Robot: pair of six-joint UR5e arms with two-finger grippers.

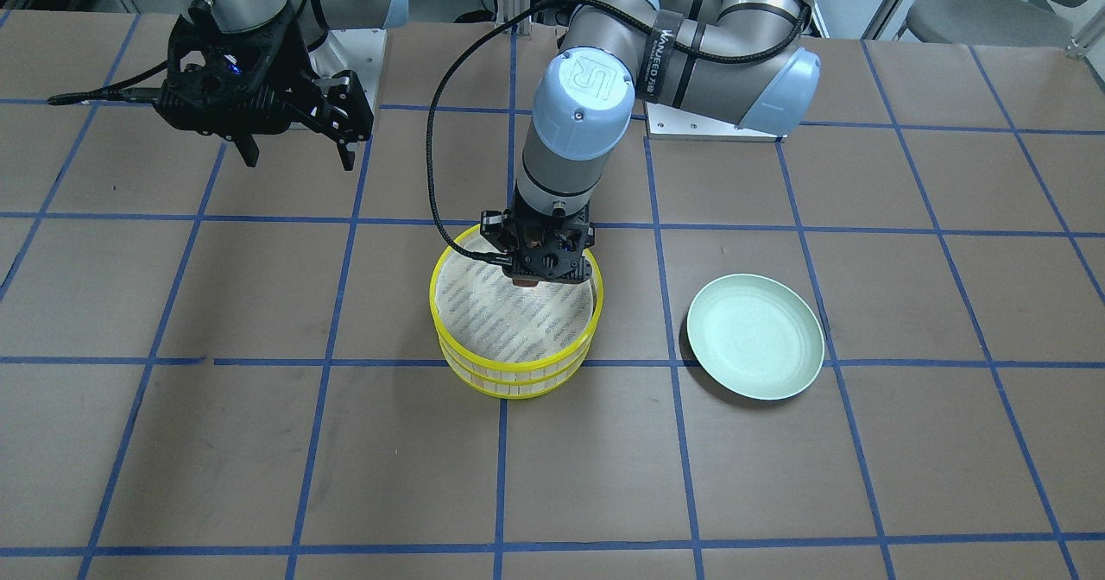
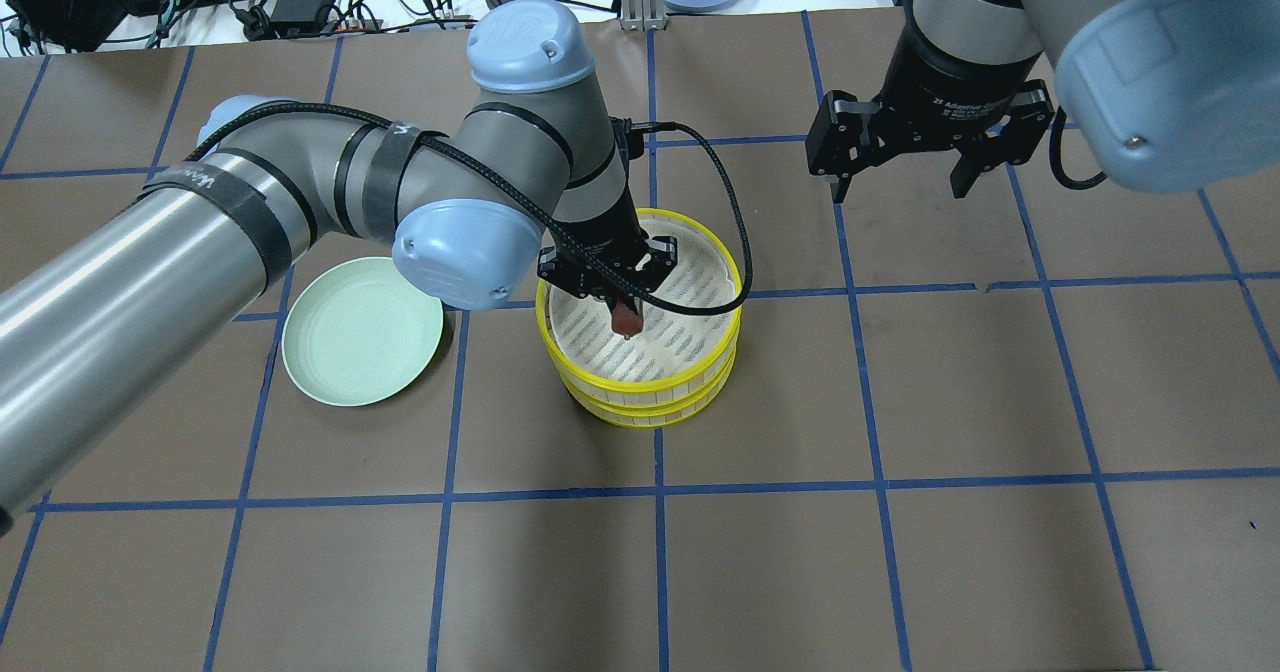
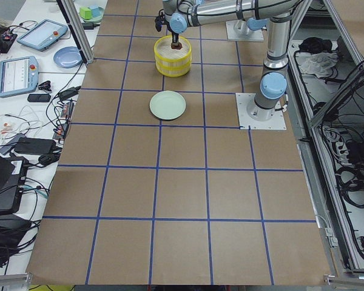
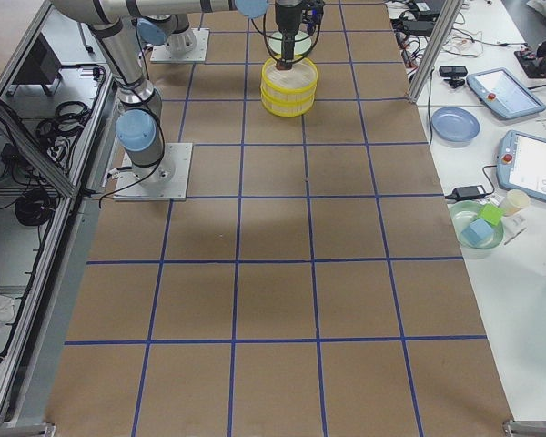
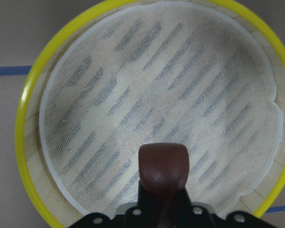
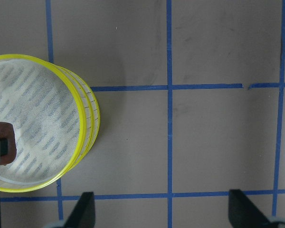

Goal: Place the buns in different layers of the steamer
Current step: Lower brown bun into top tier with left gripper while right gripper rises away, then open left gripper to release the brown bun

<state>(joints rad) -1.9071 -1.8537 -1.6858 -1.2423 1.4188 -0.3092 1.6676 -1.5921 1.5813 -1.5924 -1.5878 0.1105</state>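
Two yellow-rimmed steamer trays stand stacked, the top tray (image 1: 516,360) (image 2: 640,387) on the bottom tray (image 1: 518,386) (image 2: 645,414). My left gripper (image 1: 524,280) (image 2: 626,324) is shut on the dark reddish-brown bun (image 5: 163,164) (image 6: 1,137) and holds it just over the top tray's whitish mesh, near the middle. The mesh around it is bare. The cream-white bun is hidden. My right gripper (image 1: 299,161) (image 2: 900,192) (image 6: 164,211) is open and empty, raised over the table well to the side of the stack.
A pale green round plate (image 1: 755,337) (image 2: 362,330) lies empty on the brown table beside the stack, under my left arm's side. Blue tape lines grid the table. Tablets, cables and dishes sit on benches past the table's far edge (image 4: 510,164).
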